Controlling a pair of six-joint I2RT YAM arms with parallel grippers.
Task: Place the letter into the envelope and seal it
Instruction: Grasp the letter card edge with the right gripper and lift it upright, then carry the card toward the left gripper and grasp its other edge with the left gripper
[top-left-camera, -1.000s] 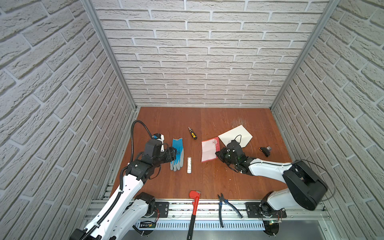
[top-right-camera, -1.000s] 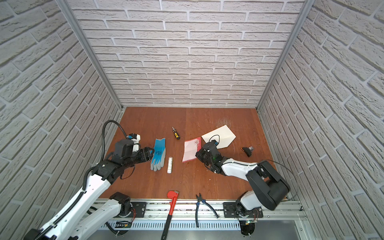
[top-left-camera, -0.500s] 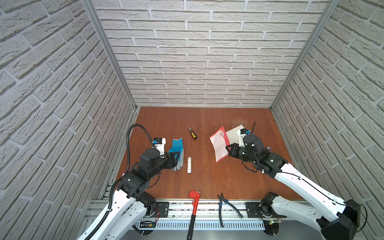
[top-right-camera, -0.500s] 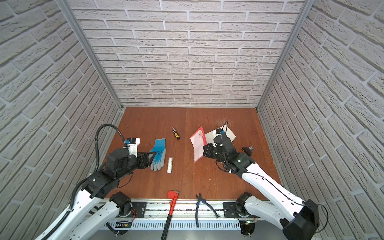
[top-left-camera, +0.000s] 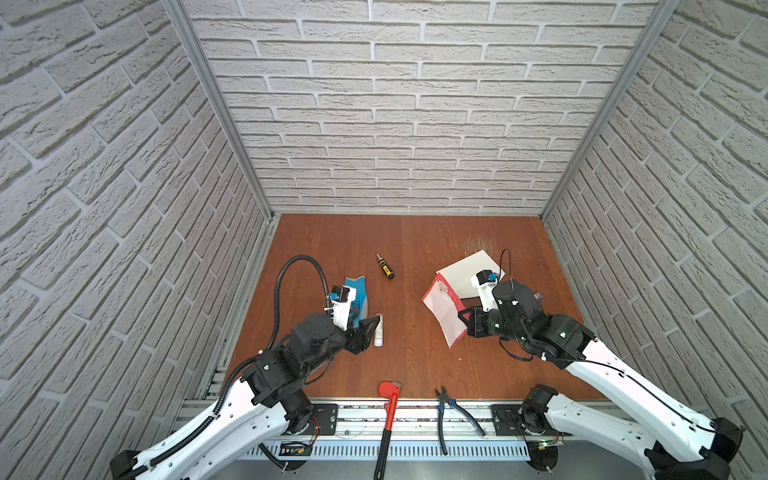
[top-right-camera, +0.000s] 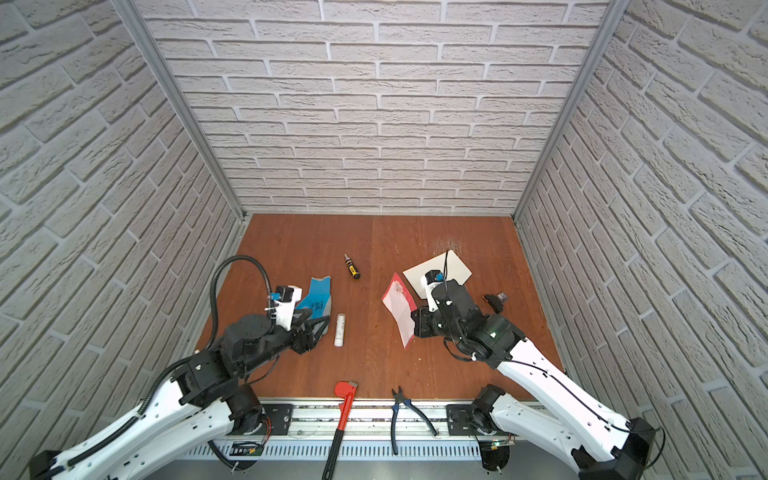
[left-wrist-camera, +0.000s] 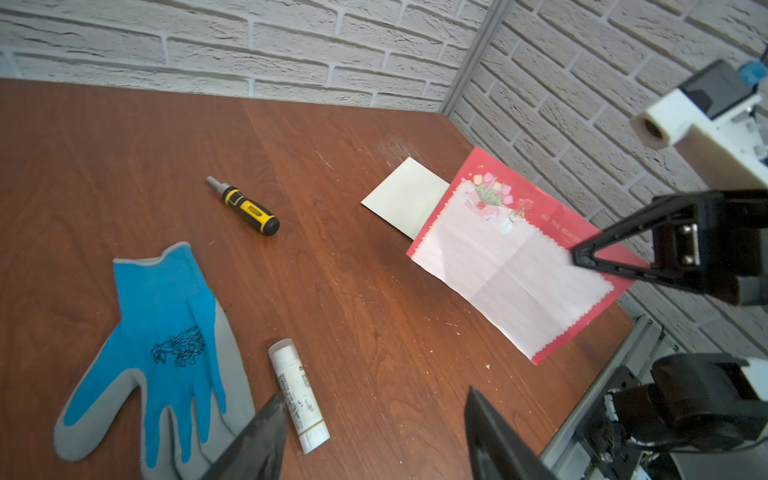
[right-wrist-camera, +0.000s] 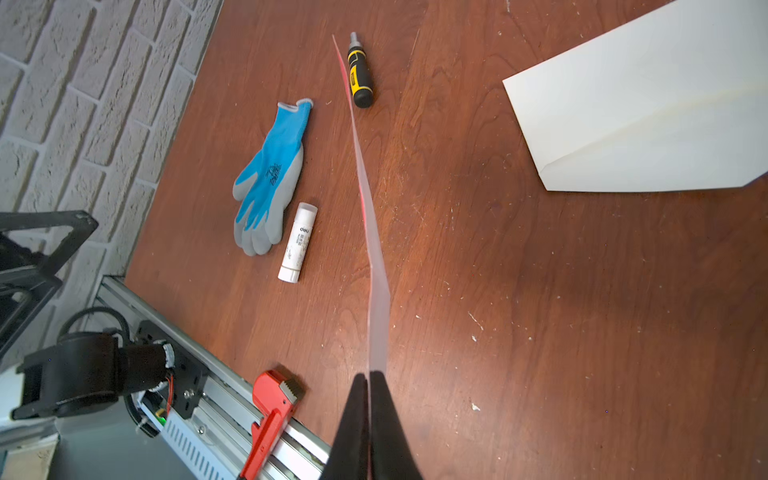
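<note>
Left gripper: jaws wide apart, nothing between them, poised above the finger end of the blue glove. Glue stick lies just beside the glove. Yellow-and-black screwdriver lies farther back, mid-table.

Letter: lifted off the table, standing on edge, pink face toward the left arm, outside the envelope.

Right gripper: pinched tight on the letter's edge.

Envelope: flat on the table, behind the letter and right gripper.

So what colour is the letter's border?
The letter is red-edged, pale pink inside; clearest in the left wrist view.
</note>
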